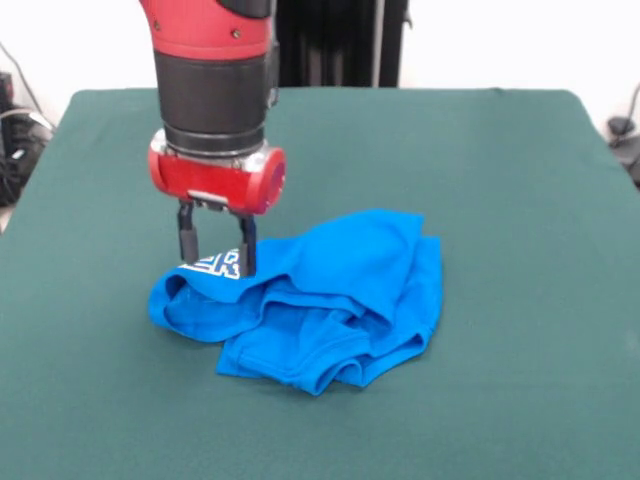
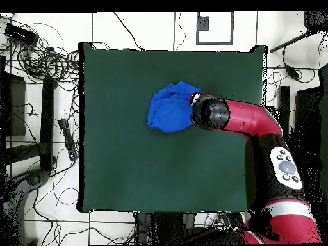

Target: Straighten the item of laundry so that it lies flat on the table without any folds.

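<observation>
Gripping one edge of the laundry was the step in hand, to judge by the pose: the red and black arm's gripper [image 1: 217,252] stood upright over the bunched small bright blue T-shirt [image 1: 320,305], its two dark fingers [image 1: 186,240] set wide apart, their tips still in the air above a raised fold bearing white block lettering [image 1: 220,265]. The fold was not yet pinched; the fingers were wide open above it.

Position of item: the T-shirt lay crumpled on the bench [image 1: 500,180], a large rectangle covered in dark green cloth, somewhat toward the robot's side of centre in the front view. In the overhead view it sat in the upper middle of the bench [image 2: 128,160], with the arm's wrist [image 2: 211,113] covering its right edge. Several folds and a rolled hem showed along the side nearest the front camera; only a scrap of the print was visible.

Next move, as a judgement: the edge, once held, would need lifting and drawing outward, away from the heap, so the layers could slide open rather than drag as a lump. The task seemed at an early stage.

Count: one T-shirt; one bench; one arm; one gripper, two fingers.
</observation>
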